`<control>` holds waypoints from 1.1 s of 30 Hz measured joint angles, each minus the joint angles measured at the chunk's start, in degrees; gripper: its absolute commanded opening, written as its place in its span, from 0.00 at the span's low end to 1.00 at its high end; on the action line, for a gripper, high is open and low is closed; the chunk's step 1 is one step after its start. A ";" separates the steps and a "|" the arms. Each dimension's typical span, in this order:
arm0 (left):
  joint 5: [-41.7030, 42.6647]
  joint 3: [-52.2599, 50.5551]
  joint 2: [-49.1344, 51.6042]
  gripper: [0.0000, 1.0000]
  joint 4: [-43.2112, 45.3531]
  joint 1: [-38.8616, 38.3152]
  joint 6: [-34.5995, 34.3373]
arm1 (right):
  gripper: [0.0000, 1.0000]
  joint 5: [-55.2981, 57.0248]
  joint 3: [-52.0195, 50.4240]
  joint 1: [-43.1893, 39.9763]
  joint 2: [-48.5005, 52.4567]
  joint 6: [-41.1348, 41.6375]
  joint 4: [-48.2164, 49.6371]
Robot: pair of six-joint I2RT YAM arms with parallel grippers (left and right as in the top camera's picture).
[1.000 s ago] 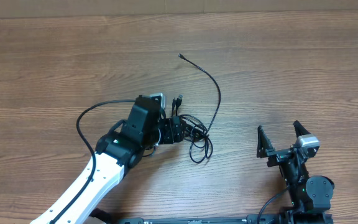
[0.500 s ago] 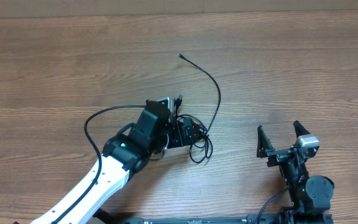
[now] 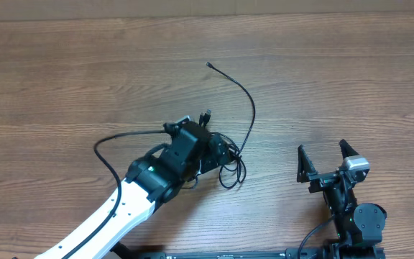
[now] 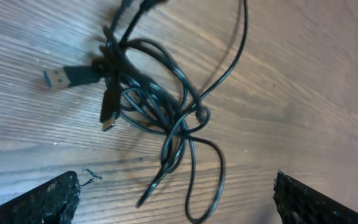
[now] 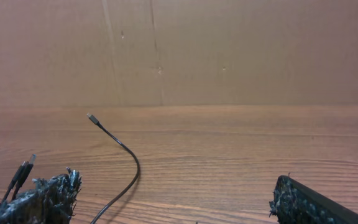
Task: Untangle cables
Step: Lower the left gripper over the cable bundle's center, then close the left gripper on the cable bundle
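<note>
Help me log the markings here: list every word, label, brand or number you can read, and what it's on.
None readable. The cables, their USB plug, the table, the left gripper and the right gripper show no legible text in any view.

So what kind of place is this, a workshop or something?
Probably a robotics lab or test bench. A white robot arm and a black robot arm stand at a wooden table, a tangle of thin black cables lies on it, and a plain brown board stands behind.
</note>
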 measured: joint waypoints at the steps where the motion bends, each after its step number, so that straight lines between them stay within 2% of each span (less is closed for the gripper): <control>1: -1.60 2.08 0.17 1.00 -1.97 -0.63 -0.66 | 1.00 -0.02 0.00 0.00 0.00 -0.02 0.00; 6: -6.73 12.50 2.97 1.00 -9.16 -2.43 -5.14 | 1.00 -0.02 0.00 0.00 0.00 0.02 -0.02; 13: -7.87 19.67 13.20 1.00 -11.63 -3.43 -11.15 | 1.00 -0.02 0.00 0.00 0.00 0.00 -0.04; 20: -9.05 22.43 22.53 1.00 -15.69 -5.49 -16.57 | 1.00 -0.02 0.00 0.00 0.00 0.00 -0.02; 33: -13.11 22.82 28.06 0.90 -15.87 -5.60 -23.61 | 1.00 -0.02 0.00 0.00 0.00 0.00 -0.04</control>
